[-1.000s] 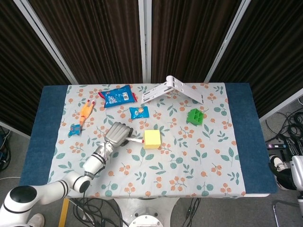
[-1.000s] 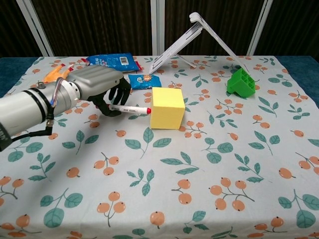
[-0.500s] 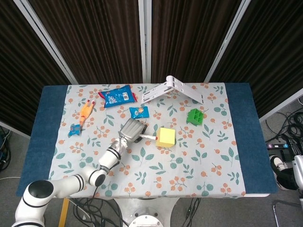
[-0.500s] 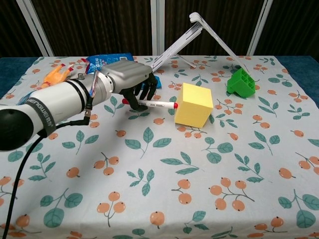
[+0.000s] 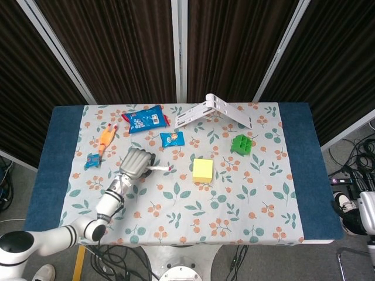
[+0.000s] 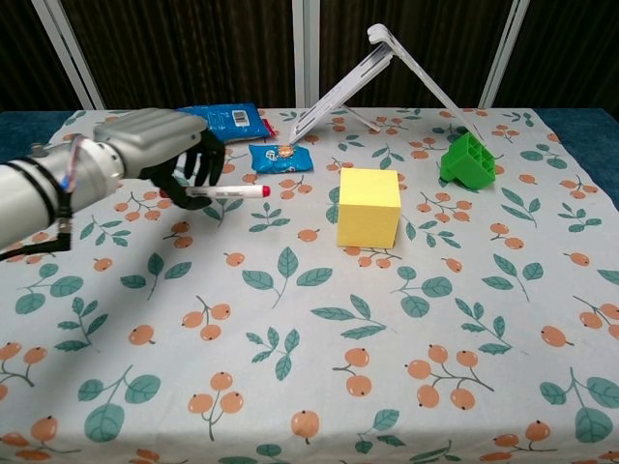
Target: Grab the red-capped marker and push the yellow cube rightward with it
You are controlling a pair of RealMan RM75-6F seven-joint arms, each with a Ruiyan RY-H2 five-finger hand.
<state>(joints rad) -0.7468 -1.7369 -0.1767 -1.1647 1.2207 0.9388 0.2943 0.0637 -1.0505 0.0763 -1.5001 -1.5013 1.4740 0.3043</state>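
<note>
My left hand [image 5: 134, 162] [image 6: 164, 155] grips the red-capped marker [image 5: 159, 169] [image 6: 228, 191], which points right with its red tip free in the air. The yellow cube [image 5: 203, 170] [image 6: 368, 206] sits upright on the floral cloth, well to the right of the marker tip, with a clear gap between them. My right hand is partly seen at the right edge of the head view, off the table.
A blue snack packet [image 5: 173, 139] [image 6: 281, 157] lies behind the marker, a larger blue bag [image 5: 144, 119] further back. A white folding stand [image 5: 214, 110] [image 6: 379, 74] and green block [image 5: 241, 144] [image 6: 469, 159] stand at back right. An orange toy [image 5: 106, 137] lies at left.
My left hand drew back leftward with the marker, away from the cube. The cube, pushed right earlier, now rests squarely and apart from the tip.
</note>
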